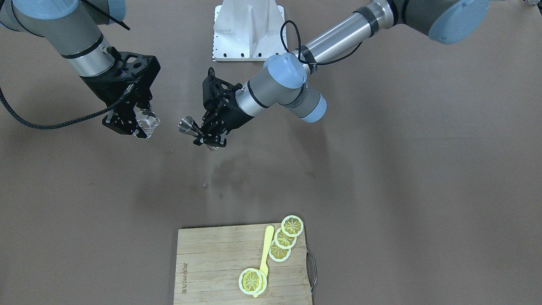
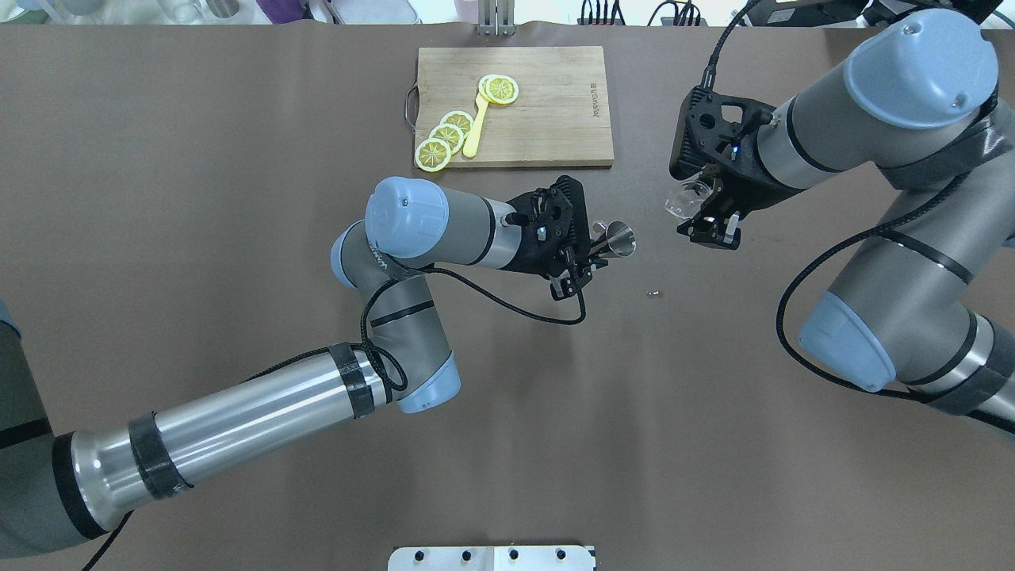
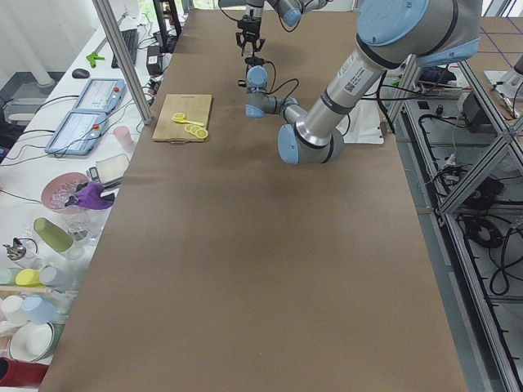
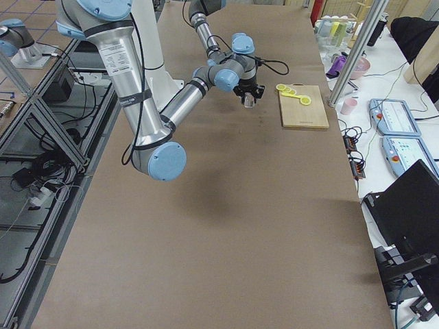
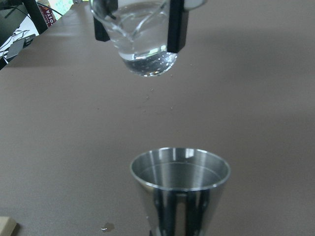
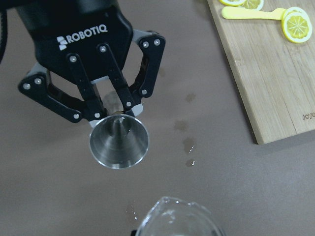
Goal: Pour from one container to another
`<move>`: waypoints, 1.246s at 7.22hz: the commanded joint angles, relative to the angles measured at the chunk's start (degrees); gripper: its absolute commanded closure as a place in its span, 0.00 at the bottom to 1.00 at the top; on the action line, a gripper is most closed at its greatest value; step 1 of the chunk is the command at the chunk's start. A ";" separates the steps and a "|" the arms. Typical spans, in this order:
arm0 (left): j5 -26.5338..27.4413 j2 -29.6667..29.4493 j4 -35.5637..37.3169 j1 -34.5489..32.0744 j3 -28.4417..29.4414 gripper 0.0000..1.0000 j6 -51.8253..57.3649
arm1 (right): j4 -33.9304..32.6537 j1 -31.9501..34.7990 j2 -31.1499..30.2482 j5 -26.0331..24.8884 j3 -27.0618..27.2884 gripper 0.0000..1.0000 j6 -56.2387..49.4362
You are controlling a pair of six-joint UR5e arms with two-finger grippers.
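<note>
Jigger (image 2: 618, 239) and glass (image 2: 688, 198) both hang in the air over the brown worktop (image 2: 238, 119). In the overhead view they are near its middle and apart from each other, the glass at 2 o'clock of the jigger. At 12 o'clock on the worktop lies a wooden cutting board (image 2: 539, 119) carrying lemon slices (image 2: 448, 135) and a yellow utensil (image 2: 476, 131).

The left tool (image 6: 118, 114) is clenched on the jigger's narrow waist. The right tool (image 5: 139, 27) is clamped across the glass.

The glass is tilted, its mouth toward 8 o'clock, facing the jigger. Its rim is cut off at the top of the left wrist view, and only an arc of rim shows at the bottom edge of the right wrist view. It seems to hold a little clear liquid near its thick base, though glare makes that hard to settle.

The jigger's long axis leans over, open mouth toward 3 o'clock. Its rear cone is hidden behind the tool's fingers (image 6: 114, 76), and the left wrist view cuts it off below the front cone. In both side views the two are too small to read.

In the right wrist view, small wet spots (image 6: 187, 145) dot the worktop at 3 o'clock of the jigger.
</note>
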 commanded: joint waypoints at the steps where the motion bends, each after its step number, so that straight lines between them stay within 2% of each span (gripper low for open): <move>1: 0.00 0.00 0.00 0.00 0.00 1.00 0.00 | -2.02 -0.61 0.50 0.90 0.09 1.00 1.93; 2: 0.09 0.00 0.00 0.00 0.00 1.00 0.00 | -2.39 -0.53 0.59 2.48 0.53 1.00 3.59; 5: 0.09 0.00 0.00 0.00 0.00 1.00 -0.09 | -4.84 -0.88 0.68 2.93 1.94 1.00 9.74; 9: 0.44 0.00 0.00 0.00 0.00 1.00 -0.09 | -5.99 -1.75 1.64 3.55 1.77 1.00 10.29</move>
